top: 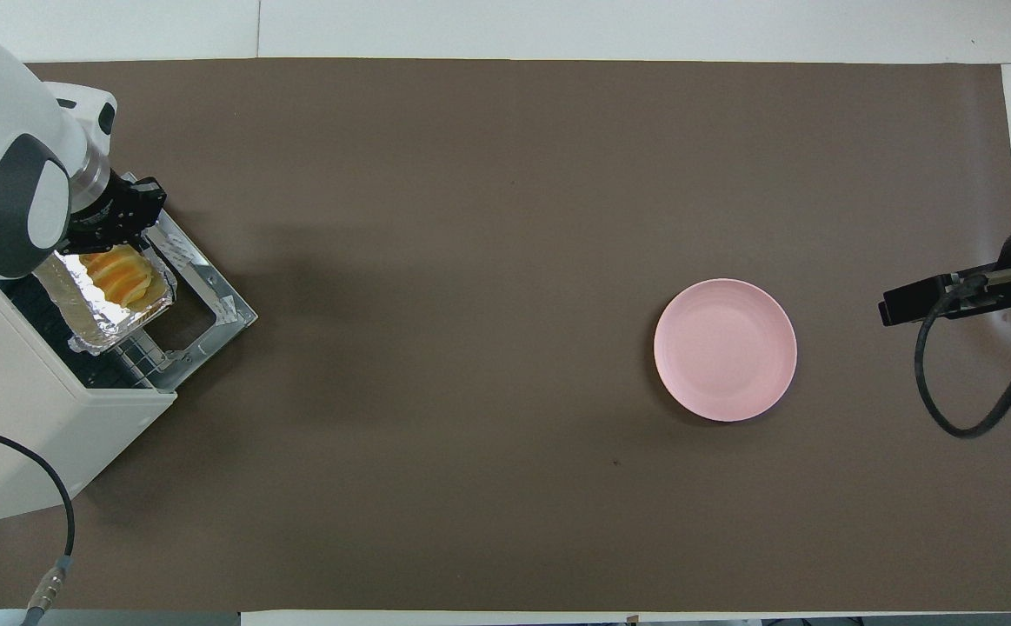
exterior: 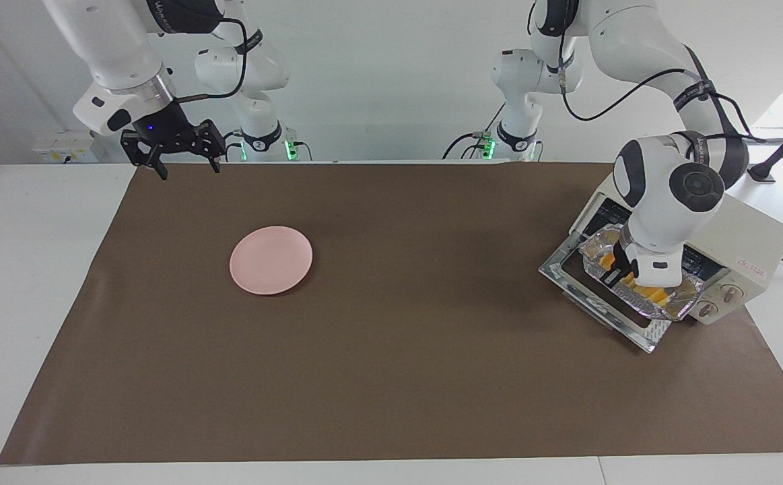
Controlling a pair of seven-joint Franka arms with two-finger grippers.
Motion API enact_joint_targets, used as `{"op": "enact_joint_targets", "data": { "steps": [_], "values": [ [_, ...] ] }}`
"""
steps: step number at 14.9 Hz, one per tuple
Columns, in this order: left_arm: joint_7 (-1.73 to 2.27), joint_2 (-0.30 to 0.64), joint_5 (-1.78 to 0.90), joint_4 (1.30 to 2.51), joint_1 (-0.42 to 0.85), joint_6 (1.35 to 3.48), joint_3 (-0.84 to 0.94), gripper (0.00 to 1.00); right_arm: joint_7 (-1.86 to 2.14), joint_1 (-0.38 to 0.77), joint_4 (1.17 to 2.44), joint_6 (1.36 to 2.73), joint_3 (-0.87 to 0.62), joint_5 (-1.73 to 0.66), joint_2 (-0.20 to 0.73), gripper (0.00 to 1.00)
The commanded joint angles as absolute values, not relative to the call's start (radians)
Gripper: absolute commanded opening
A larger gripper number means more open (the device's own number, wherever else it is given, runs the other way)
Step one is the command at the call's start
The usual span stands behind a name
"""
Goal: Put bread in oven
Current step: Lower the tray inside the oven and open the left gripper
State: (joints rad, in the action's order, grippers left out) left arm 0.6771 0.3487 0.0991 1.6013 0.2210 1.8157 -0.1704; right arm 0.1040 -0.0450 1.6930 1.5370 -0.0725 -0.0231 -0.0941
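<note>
Brown paper (exterior: 391, 377) covers the table. Left gripper (exterior: 617, 275) pinches the crinkled silver foil tray (exterior: 684, 301) bearing the ridged yellow-orange bread (top: 118, 274) at the cream-white toaster oven (exterior: 755, 246), over its dropped glass door (exterior: 593, 303). Right gripper (exterior: 186, 165) waits, fingers spread, over the paper's edge.

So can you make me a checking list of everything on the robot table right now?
Surface: brown mat covers the white table.
Job's things: bread lies in a foil tray, tray at the oven mouth over the dropped door.
Clutter: pink plate, bare.
Grippers: left gripper shut on the foil tray's rim; right gripper open, waiting above the mat's edge.
Cables: black leads along both arms; cord by the oven.
Surroundings: white wall.
</note>
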Motion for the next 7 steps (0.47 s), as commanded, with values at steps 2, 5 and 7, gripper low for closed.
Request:
{"op": "enact_joint_targets", "data": {
  "steps": [2, 5, 7],
  "values": [
    [0.751, 0.344, 0.11, 1.591, 0.196, 1.786, -0.166, 0.0, 0.109, -0.058, 1.704, 1.531, -0.081, -0.015, -0.106, 1.0],
    [0.796, 0.339, 0.113, 1.594, 0.184, 1.786, -0.166, 0.0, 0.109, -0.058, 1.704, 1.531, -0.081, -0.015, -0.106, 1.0],
    [0.799, 0.336, 0.114, 1.601, 0.184, 1.784, -0.166, 0.0, 0.109, -0.058, 1.704, 1.531, -0.081, -0.015, -0.106, 1.0]
  ]
}}
